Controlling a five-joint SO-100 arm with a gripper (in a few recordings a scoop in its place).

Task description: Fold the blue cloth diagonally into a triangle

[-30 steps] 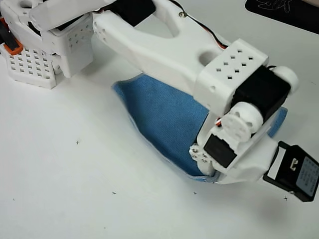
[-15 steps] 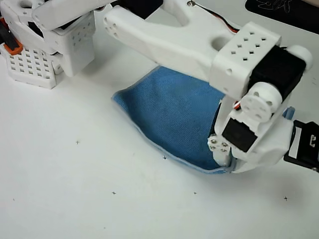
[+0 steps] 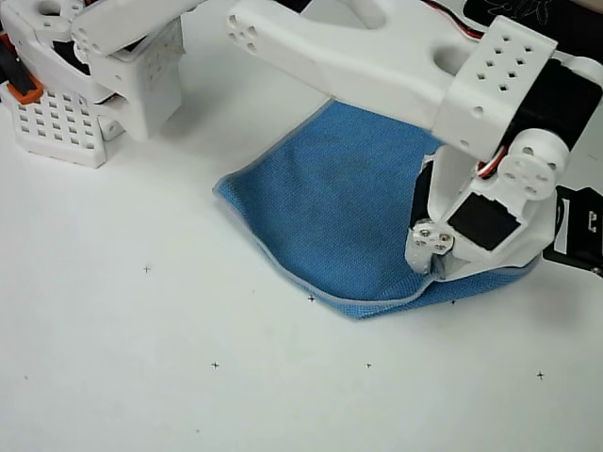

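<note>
One medium-blue microfiber cloth [image 3: 339, 212] lay on the white counter [image 3: 141, 358]; the white arm reached over it, its tool [image 3: 443, 273] low at the cloth's edge, grip state unclear.

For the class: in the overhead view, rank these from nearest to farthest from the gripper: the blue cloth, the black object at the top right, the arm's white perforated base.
Measured from the gripper:
1. Blue cloth, directly under it.
2. Black object, top right corner.
3. White perforated base, far left.
</note>
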